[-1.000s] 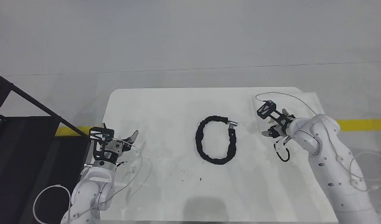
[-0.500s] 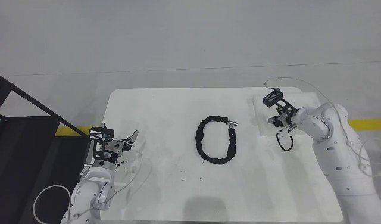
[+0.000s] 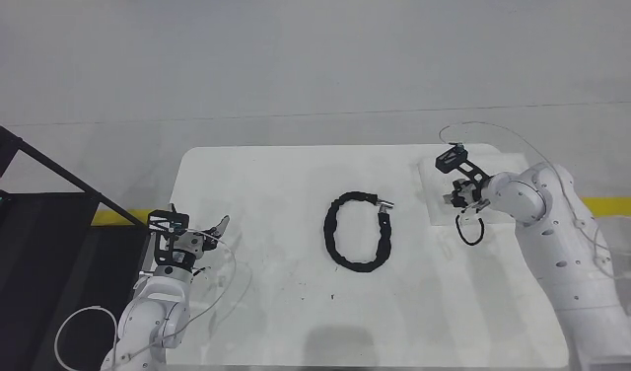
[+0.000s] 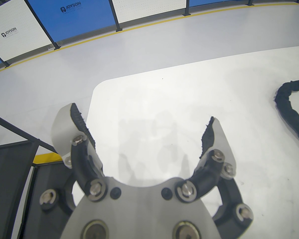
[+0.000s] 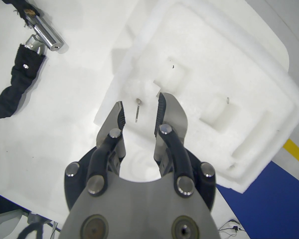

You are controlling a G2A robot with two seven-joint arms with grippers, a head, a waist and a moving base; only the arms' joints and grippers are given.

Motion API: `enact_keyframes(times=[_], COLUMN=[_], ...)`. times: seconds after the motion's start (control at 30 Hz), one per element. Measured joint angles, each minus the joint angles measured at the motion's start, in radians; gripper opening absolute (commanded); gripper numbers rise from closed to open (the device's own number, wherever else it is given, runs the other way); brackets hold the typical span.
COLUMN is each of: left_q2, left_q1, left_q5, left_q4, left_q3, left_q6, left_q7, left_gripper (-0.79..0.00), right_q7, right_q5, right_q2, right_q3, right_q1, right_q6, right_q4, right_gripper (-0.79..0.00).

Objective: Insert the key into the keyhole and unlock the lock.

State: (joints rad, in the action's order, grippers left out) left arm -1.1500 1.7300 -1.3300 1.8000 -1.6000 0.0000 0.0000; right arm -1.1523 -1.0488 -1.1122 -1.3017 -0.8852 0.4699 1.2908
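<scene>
While the top view looks down on the table [image 3: 276,302], the black chain [image 3: 355,233] lies there as a closed loop near the middle. Its metal lock [image 3: 385,205] sits at the side of the loop nearer the right arm. The right gripper [image 3: 456,199] hangs near the table's right edge. The left gripper [image 3: 212,228] is over the left edge, well apart from the chain.

From the left wrist, that gripper's fingers [image 4: 76,121] are spread wide with nothing between them, and one bend of the chain shows at the edge of the view.

From the right wrist, the key [image 5: 137,111] stands in a white foam tray [image 5: 214,75], in the gap between the right gripper's parted fingers, and neither pad touches it. It looks small, light, stiff and smooth, so it could twist in a loose pinch. I would grip the flat faces of its head and leave the blade free. It is seen nearly edge-on, as a thin sliver whose long axis runs along the gap. I cannot tell which end is the head. The foam looks soft and should give it up easily.

The lock lies flat, its long axis along the table. The keyhole [image 5: 55,48] in its end face points toward the tray. On a floppy chain it will likely slide when pushed, so it needs steadying.
</scene>
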Motion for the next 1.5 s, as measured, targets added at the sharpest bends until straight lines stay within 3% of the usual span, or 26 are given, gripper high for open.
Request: enact_keyframes(times=[0.33,0.47,0.97,1.17,1.5], left_q2=[0.0,0.0,0.0,0.0,0.0], left_q1=[0.0,0.0,0.0,0.0,0.0], left_q5=[0.0,0.0,0.0,0.0,0.0], left_q4=[0.0,0.0,0.0,0.0,0.0], left_q3=[0.0,0.0,0.0,0.0,0.0], left_q6=[0.0,0.0,0.0,0.0,0.0], left_q7=[0.0,0.0,0.0,0.0,0.0], left_gripper=[0.0,0.0,0.0,0.0,0.0], right_q7=[0.008,0.015,-0.007,0.007,-0.037], right_q5=[0.008,0.007,0.038,0.012,0.017], right_q2=[-0.001,0.0,0.006,0.008,0.04], right_q3=[0.039,0.048,0.074,0.088,0.005], right_q1=[0.025,0.031,0.04,0.046,-0.049], right_q6=[-0.01,-0.015,-0.017,-0.031,-0.017], right_q4=[-0.052,-0.065,-0.08,-0.084,0.133], right_gripper=[-0.554,-0.634,-0.785,-0.785,-0.785])
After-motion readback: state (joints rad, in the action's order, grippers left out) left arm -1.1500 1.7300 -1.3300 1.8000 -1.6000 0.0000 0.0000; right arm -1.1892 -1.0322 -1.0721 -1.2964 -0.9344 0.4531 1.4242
